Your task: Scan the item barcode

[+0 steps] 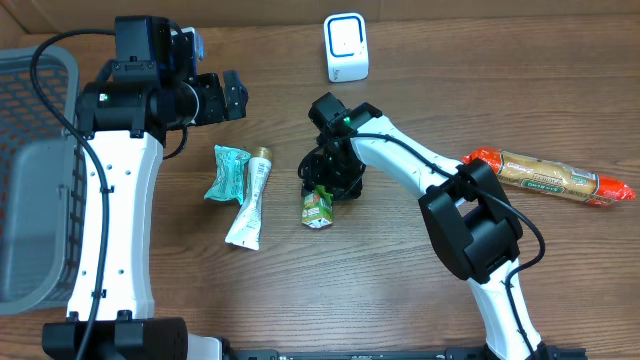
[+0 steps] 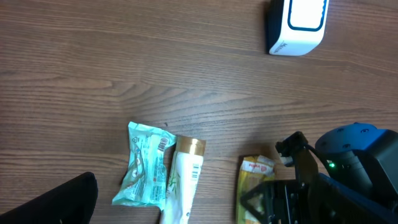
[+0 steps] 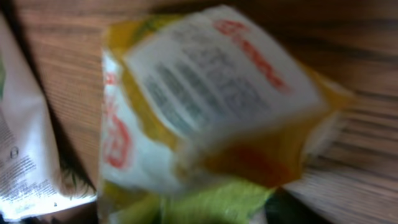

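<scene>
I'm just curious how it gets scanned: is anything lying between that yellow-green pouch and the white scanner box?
Nothing visible does. Only bare table separates the yellow-green pouch, under the right gripper, from the white scanner. The white tube and teal packet lie off to one side, clear of that path.

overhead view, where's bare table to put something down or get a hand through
Widest bare wood: back right, between the white scanner and the orange sausage-shaped pack. Also the front strip below the white tube, between left arm and right arm. Crowded: the centre, where teal packet, tube, yellow-green pouch and right arm bunch together.
</scene>
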Controlling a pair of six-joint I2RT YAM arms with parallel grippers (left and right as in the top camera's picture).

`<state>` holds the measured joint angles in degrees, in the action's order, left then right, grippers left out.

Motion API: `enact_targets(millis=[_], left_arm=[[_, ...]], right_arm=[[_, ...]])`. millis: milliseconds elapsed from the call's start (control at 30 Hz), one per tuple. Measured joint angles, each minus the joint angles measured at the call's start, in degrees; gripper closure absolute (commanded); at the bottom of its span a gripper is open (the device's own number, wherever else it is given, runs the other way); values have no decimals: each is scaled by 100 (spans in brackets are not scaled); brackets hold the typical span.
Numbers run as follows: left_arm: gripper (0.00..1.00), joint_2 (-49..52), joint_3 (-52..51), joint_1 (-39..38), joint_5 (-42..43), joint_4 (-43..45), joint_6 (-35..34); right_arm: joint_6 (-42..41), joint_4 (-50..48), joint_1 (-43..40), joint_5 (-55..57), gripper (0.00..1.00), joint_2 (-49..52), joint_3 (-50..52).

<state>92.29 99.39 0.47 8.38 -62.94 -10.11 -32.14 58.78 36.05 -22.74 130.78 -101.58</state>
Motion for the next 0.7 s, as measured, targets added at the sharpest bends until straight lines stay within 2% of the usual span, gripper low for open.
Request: enact_targets(millis=[67,167,367,700], left_arm=[[0,0,0,0,0,0,0],[0,0,0,0,0,0,0],[0,0,0,0,0,0,0],[0,0,0,0,0,0,0]], right_arm=[[-79,-26,-7,31,82,0,0],[-92,-72,-42,-83,92,-13,-7],[726,-11,-245,-710,91,-31,-2],[3521,1156,-1285,-2944,88,-17,26]])
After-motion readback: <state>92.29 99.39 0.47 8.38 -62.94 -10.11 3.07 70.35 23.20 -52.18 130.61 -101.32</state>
